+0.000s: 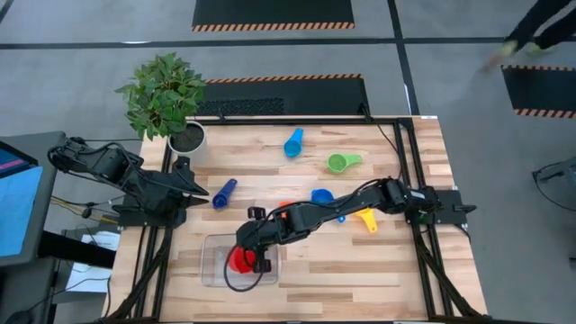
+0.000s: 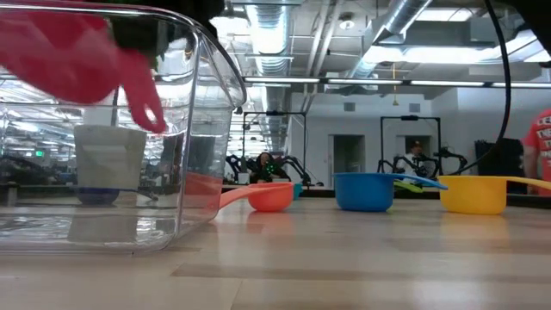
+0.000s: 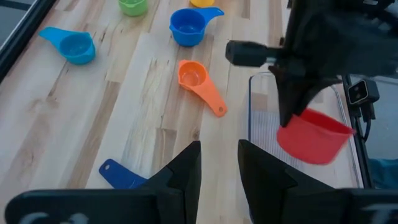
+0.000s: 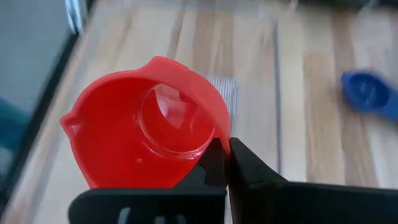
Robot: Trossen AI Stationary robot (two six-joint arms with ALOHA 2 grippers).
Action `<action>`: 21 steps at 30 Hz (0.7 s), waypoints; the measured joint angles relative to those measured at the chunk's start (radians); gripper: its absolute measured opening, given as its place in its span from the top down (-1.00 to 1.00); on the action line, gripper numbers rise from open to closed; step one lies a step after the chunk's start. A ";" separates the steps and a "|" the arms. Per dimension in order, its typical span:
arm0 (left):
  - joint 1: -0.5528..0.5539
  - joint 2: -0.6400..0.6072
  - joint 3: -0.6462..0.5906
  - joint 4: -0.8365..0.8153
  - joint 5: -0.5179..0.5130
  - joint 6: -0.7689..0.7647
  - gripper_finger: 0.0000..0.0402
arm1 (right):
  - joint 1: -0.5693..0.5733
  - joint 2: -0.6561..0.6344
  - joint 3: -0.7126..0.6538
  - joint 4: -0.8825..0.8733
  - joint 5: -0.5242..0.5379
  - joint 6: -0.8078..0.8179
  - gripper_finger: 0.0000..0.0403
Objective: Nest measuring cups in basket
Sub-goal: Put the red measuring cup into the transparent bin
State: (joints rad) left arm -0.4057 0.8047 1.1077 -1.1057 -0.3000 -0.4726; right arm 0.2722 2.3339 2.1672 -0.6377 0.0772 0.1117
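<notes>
1. Table (image 1: pixel 360 270): most of the work judged undone; six of the seven cups lying loose on the wood, none nested.
2. Plant pot (image 1: pixel 187 138) at the far left corner of the table: holding only its leafy plant, no part in the task.
3. Basket (image 1: pixel 214 265) near the front edge of the table, left of centre: clear walls, no cup resting on its floor as far as the low view shows; only the red cup (image 4: pixel 146 134) hanging over it.
4. Right gripper (image 4: pixel 227 163): reached across to hang above the basket, fingers closed tight on the red cup's handle, bowl tipped; judged to be the first cup going in, not yet released.
5. Left gripper (image 3: pixel 219 168): parked over the left edge of the table, fingers parted with nothing between them.
6. Cups left to gather, roughly from biggest down:
   - blue cup (image 1: pixel 320 196) just behind the right arm
   - yellow cup (image 1: pixel 366 219) to its right
   - green cup (image 1: pixel 338 163) farther back
   - light blue cup (image 1: pixel 292 143) near the far edge
   - orange cup (image 3: pixel 191 75) close beside the basket
   - dark blue cup (image 1: pixel 223 193) near the left gripper
7. Nothing inside any cup, as far as can be told.
</notes>
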 joint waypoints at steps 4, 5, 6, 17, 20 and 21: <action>0.000 0.000 0.000 -0.001 0.000 -0.001 0.53 | 0.002 0.018 0.000 0.003 -0.008 0.002 0.95; 0.000 0.000 0.000 -0.001 0.000 -0.001 0.53 | 0.002 0.023 0.001 0.011 -0.012 0.004 0.95; 0.000 0.000 0.000 -0.001 0.000 -0.001 0.53 | 0.003 0.026 0.000 0.001 -0.020 0.004 0.95; 0.000 0.000 0.000 -0.002 0.001 -0.002 0.53 | 0.003 0.031 -0.001 0.008 -0.052 0.020 0.65; 0.000 0.000 0.000 -0.002 0.001 -0.002 0.53 | 0.005 0.031 -0.001 0.006 -0.052 0.022 0.58; 0.000 0.000 0.000 -0.002 0.001 -0.003 0.53 | 0.005 0.031 -0.001 0.008 -0.052 0.022 0.56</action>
State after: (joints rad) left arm -0.4057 0.8047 1.1080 -1.1080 -0.2993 -0.4751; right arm 0.2771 2.3646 2.1658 -0.6301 0.0252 0.1337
